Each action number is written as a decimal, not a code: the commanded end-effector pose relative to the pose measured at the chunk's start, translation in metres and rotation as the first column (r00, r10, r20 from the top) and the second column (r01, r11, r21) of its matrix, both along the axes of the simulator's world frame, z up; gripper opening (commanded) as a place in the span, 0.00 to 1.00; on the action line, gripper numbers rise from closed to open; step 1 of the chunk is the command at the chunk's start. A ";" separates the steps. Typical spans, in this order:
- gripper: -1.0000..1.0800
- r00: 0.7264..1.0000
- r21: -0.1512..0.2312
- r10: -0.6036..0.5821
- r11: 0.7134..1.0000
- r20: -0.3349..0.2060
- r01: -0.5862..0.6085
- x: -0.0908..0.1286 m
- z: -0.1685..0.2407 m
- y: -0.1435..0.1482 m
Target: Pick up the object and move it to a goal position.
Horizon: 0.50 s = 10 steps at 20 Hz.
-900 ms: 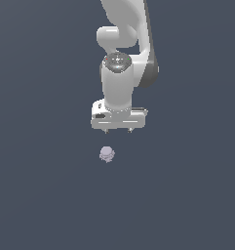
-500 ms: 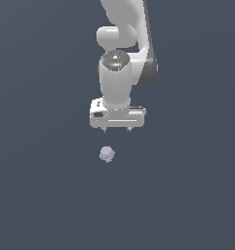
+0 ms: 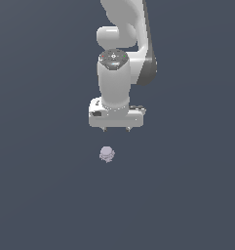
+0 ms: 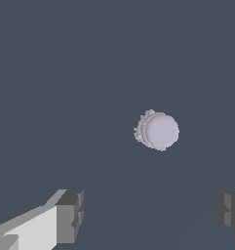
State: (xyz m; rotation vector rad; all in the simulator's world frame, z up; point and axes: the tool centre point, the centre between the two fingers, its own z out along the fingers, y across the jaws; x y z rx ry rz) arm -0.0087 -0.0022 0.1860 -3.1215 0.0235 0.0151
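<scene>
Gripper [image 3: 116,130]: white, unmarked, fingers [image 4: 70,215] spread apart, holding nothing, frame centre. Object [image 3: 107,154]: pale lavender, roundish, ridged edge, no clear long axis; just below gripper, apart from it, on dark floor [image 3: 41,195].

I work in a bare simulated space, not a real room: one flat slate-grey ground [image 3: 41,195] fills both views, with no texture or seams. My arm [image 3: 121,58] is a smooth, evenly shaded white render. The only prop, a pale lavender lump [image 3: 107,154], lies at six o'clock below my wrist.
</scene>
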 end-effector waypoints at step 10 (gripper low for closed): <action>0.96 0.989 -0.003 -0.148 0.989 0.000 0.148 0.013 -0.029 -0.014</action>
